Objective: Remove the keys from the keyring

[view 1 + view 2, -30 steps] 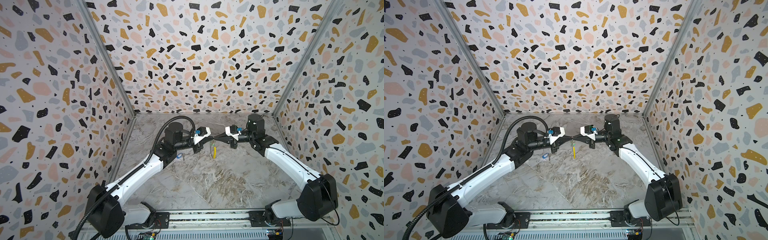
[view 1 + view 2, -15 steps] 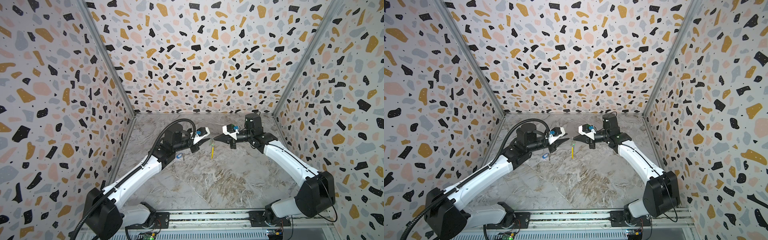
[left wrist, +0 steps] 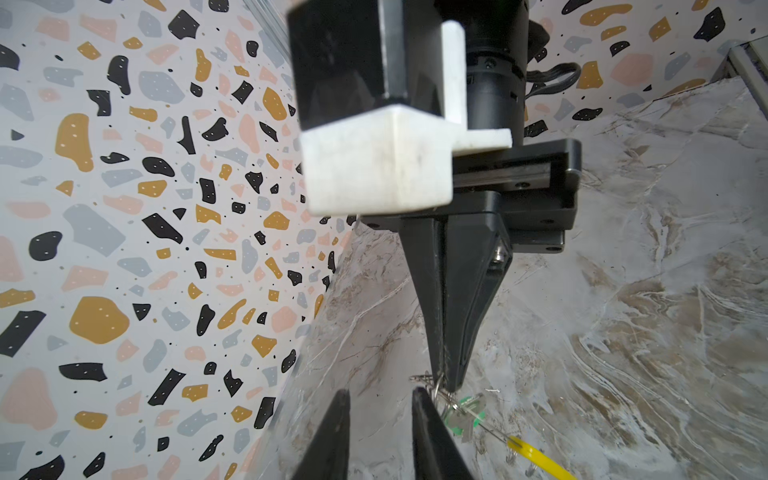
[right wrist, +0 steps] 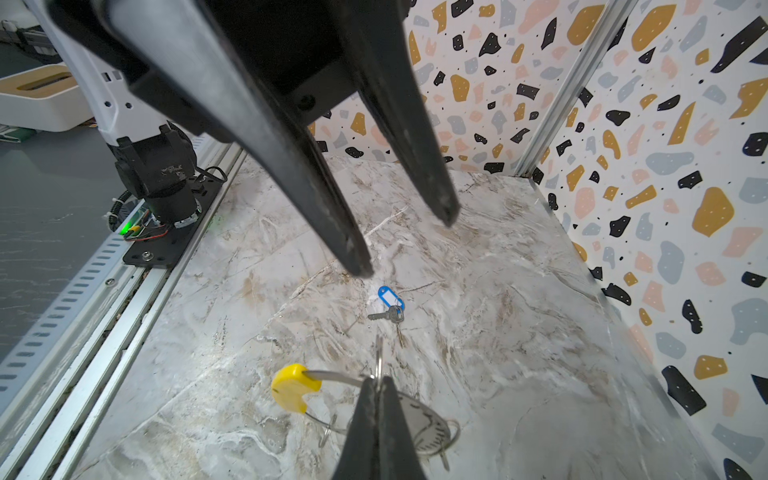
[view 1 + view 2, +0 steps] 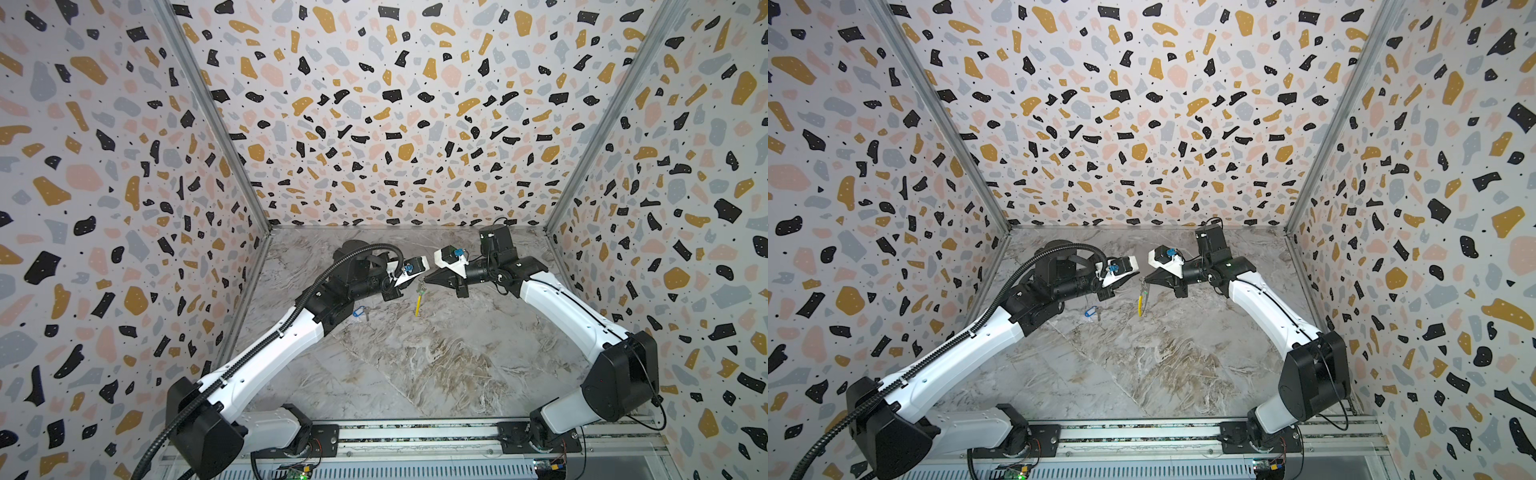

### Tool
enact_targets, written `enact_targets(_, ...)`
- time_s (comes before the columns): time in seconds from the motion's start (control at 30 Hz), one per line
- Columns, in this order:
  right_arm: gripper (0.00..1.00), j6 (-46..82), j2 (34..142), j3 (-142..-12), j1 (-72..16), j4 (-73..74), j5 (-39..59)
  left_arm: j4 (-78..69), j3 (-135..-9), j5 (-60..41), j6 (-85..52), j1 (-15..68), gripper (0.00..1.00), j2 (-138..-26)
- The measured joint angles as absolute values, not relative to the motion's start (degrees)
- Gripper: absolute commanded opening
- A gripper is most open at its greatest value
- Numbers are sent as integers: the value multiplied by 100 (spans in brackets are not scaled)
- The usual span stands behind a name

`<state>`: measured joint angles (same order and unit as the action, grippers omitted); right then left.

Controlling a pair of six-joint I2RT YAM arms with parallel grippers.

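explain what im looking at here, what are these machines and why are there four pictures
These are two white-and-black robot arms, left and right, fixed to a metal rail. They work over a marble-patterned tabletop inside speckled walls.

Two pictures come from one camera head above and show the whole scene. The other two come from a small camera on each arm's wrist, looking along its pincer, which is called the end effector.

The right end effector is shut on a thin silver metal keyring with a yellow sleeve, which hangs below it. A small silver key with a green tag hangs on that ring. The left end effector is open and empty, close by. A small silver key with a blue tag lies loose on the tabletop.
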<state>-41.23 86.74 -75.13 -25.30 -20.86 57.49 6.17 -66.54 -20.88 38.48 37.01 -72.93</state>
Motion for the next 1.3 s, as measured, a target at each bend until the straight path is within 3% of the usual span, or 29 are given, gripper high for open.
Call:
enact_targets(0.37,0,-4128,8674,-7518,-2628,-2196,5686,1087,-6757,-1992,3981,3806,28,-7585)
enact_targets(0.53,0,-4128,8674,-7518,-2639,-2193,5660,1275,-6825,-1844,3968,3837,19,-7653)
enact_targets(0.9,0,-4130,8674,-7529,-2655,-2191,5601,1411,-6906,-1758,3966,3844,19,-7730)
enact_targets(1.13,0,-4150,8674,-7529,-2652,-2191,5533,1503,-6938,-1769,3935,3846,0,-7784)
enact_targets(1.3,2,-4165,8674,-7529,-2646,-2143,5505,1579,-7032,-1837,3927,3846,0,-7830)
